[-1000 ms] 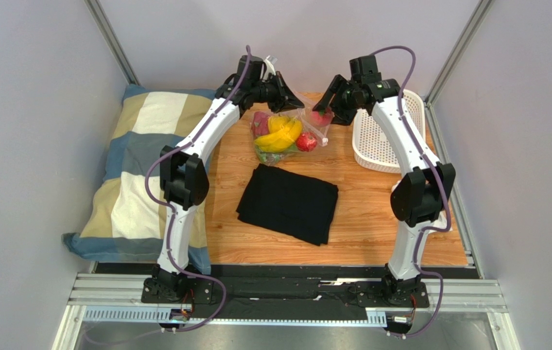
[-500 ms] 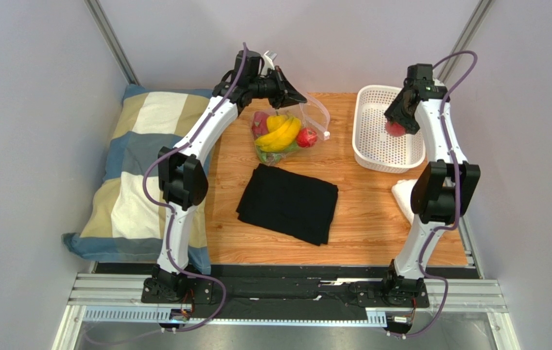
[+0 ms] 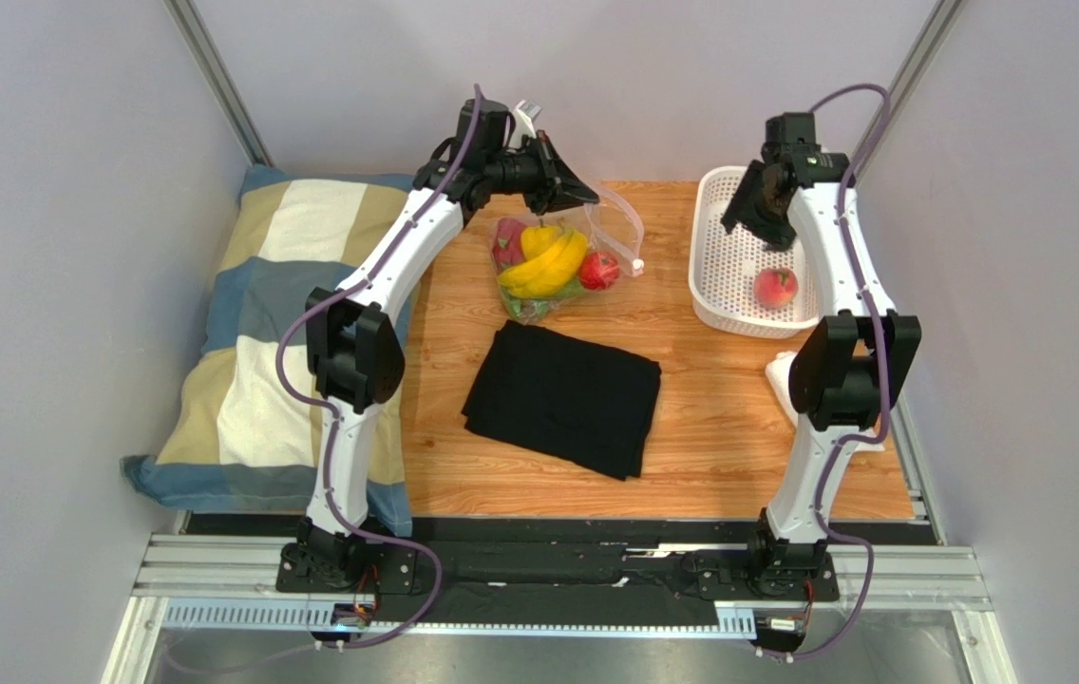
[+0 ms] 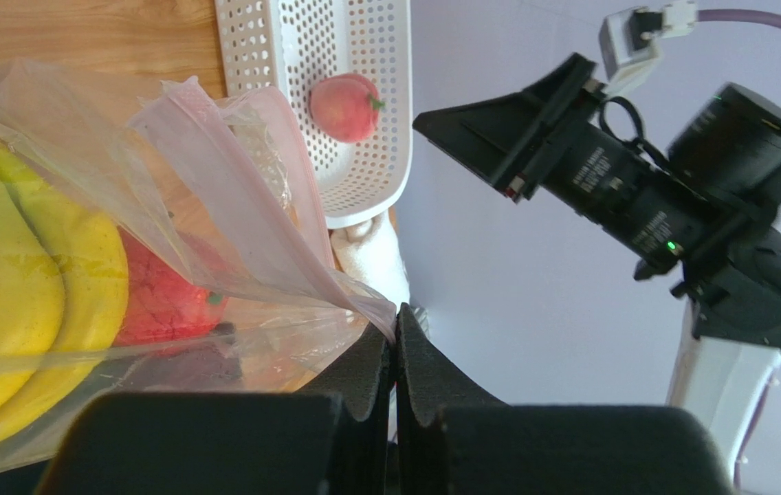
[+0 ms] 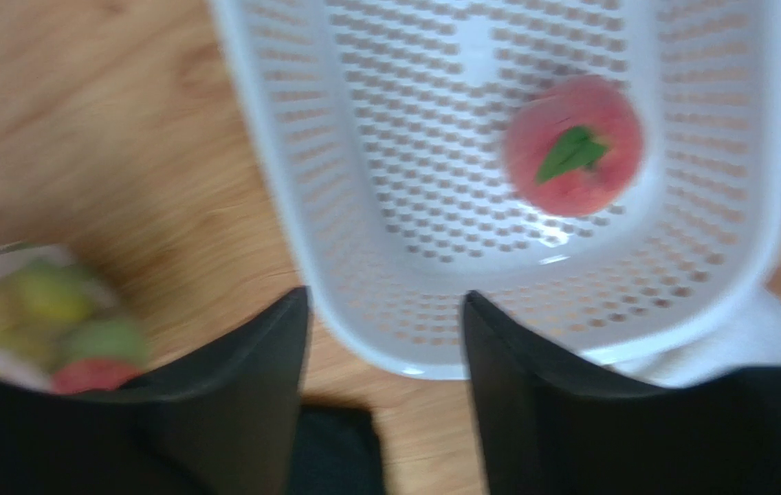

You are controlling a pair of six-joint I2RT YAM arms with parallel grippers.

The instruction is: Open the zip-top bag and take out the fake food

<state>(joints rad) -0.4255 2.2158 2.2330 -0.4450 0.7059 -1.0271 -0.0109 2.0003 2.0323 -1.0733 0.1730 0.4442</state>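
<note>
Left gripper clenched on zip-top bag rim; right gripper released, empty over basket. 1 red fruit in basket, remaining fake food inside bag on table. Risk: thin plastic slips from pinch, mouth collapses, blocks right arm's next reach

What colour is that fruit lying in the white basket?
The fruit is pinkish red with a green leaf, clearest in the right wrist view.
</note>
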